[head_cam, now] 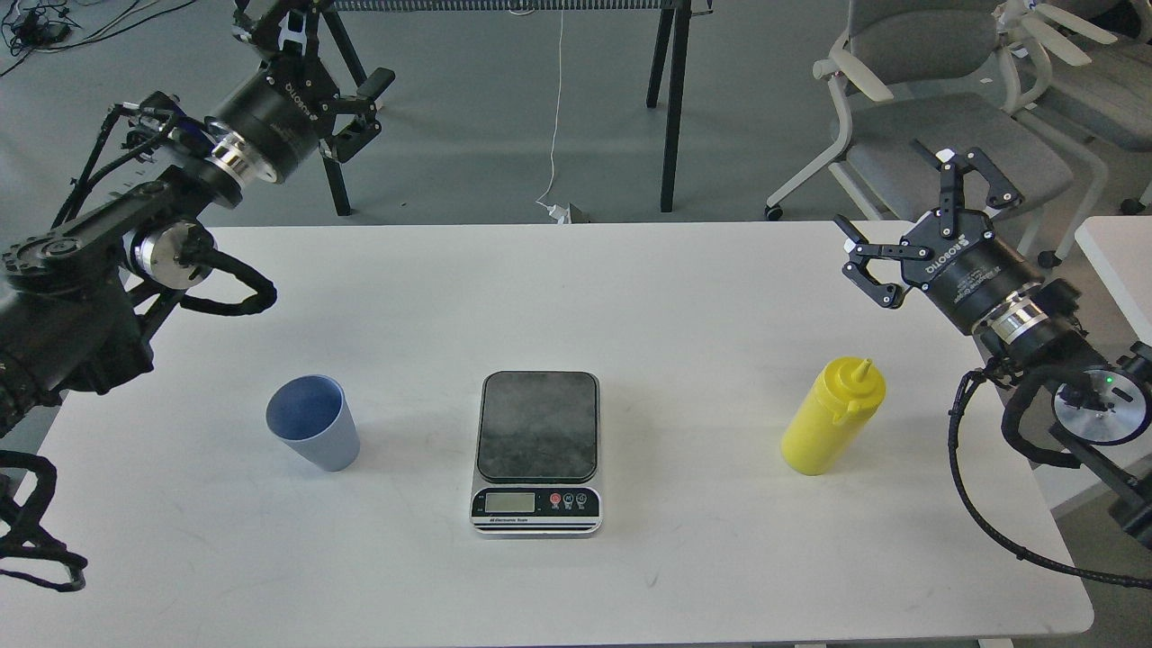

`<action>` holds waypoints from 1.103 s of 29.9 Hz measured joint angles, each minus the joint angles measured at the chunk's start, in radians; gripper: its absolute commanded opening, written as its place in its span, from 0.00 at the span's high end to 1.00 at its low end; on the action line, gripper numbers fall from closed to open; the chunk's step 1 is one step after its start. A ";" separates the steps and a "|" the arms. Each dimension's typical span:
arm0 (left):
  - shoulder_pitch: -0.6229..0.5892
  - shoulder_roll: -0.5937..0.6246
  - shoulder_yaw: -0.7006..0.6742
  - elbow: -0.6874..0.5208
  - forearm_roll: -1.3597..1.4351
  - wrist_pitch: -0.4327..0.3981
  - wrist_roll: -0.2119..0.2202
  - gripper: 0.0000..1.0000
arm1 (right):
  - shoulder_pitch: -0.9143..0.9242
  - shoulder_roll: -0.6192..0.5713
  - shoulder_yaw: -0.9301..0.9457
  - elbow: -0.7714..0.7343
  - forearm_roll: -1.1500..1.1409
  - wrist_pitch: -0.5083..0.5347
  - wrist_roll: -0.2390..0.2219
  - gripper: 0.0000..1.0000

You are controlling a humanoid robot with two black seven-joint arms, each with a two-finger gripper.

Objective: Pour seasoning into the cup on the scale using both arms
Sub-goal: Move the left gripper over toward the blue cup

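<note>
The yellow squeeze bottle [830,416] stands upright on the right of the white table [684,297]. The light-blue cup [313,422] stands on the left. The scale [537,450] lies between them, its dark platform bare. My left gripper [310,63] is open and empty, high beyond the table's far left corner, far from the cup. My right gripper [909,209] is open and empty, raised near the table's far right edge, behind and above the bottle.
Grey office chairs [936,99] stand behind the table at the right. Black stand legs [670,99] and a white cable [553,135] are on the floor behind. Another white table's corner [1120,261] is at the far right.
</note>
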 measured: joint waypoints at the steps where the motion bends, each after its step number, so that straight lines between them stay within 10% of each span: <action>1: 0.000 0.000 -0.020 0.003 -0.010 0.000 0.000 0.00 | -0.001 0.000 0.000 0.000 0.000 0.000 0.000 0.01; 18: -0.046 0.082 -0.064 0.048 0.327 0.000 0.000 0.03 | -0.002 0.029 -0.002 0.002 0.000 0.000 0.000 0.01; 33: -0.118 0.377 0.063 -0.532 1.706 0.000 0.000 0.02 | -0.019 0.029 -0.003 0.001 0.000 0.000 0.003 0.01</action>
